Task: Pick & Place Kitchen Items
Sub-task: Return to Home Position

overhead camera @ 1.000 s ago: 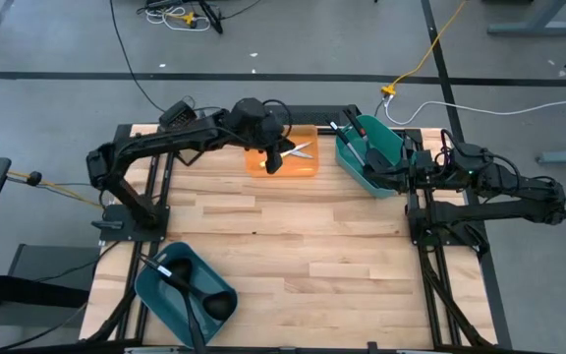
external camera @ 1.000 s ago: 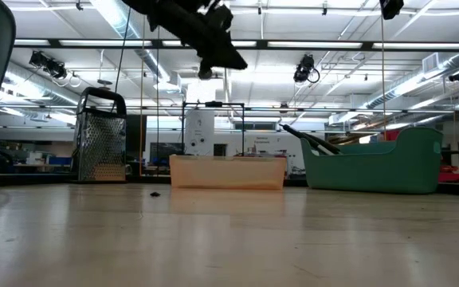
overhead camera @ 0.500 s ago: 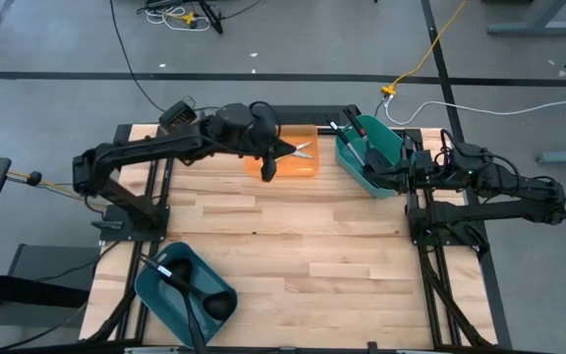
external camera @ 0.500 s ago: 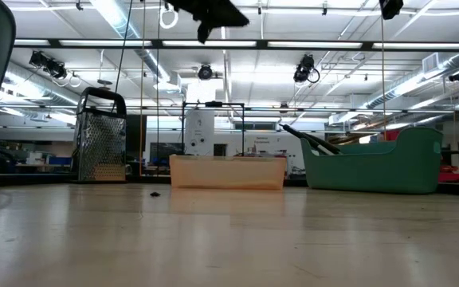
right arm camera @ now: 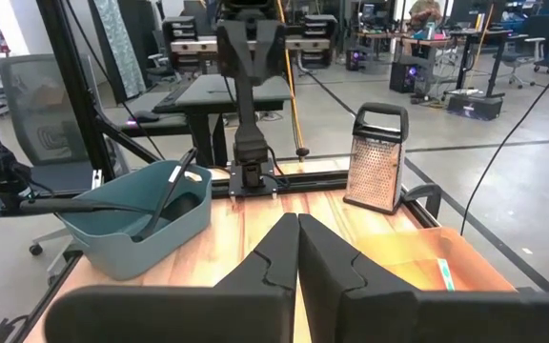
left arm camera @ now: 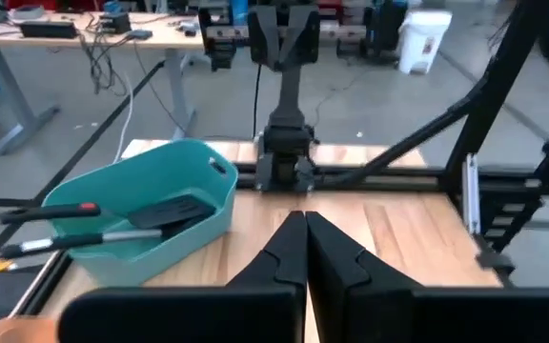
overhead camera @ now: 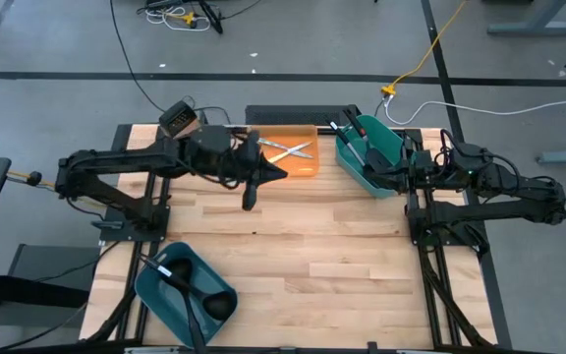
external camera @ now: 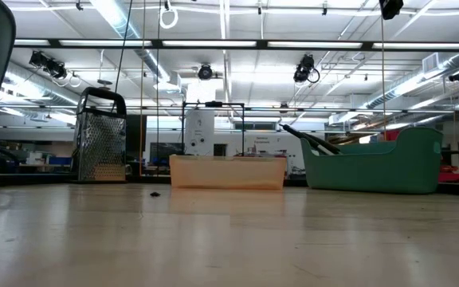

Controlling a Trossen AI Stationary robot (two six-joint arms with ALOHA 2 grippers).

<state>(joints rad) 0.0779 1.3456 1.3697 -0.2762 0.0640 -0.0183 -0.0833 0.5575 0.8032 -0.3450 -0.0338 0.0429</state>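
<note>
— Where are the ladles (overhead camera: 217,306)?
— Lower left of the overhead frame, in a teal bin (overhead camera: 199,265).
— The left gripper (overhead camera: 248,200)?
— Mid-frame over the bare table (overhead camera: 312,236), fingers pressed together, holding nothing.
— The right gripper (right arm camera: 296,221)?
— Closed too, beside the second bin (overhead camera: 391,147) with spatulas (overhead camera: 352,146), upper right. Cutlery (overhead camera: 288,149) lies in the orange tray (overhead camera: 303,167), top centre.

left gripper (overhead camera: 275,173) back off orange tray (overhead camera: 301,169)
</note>
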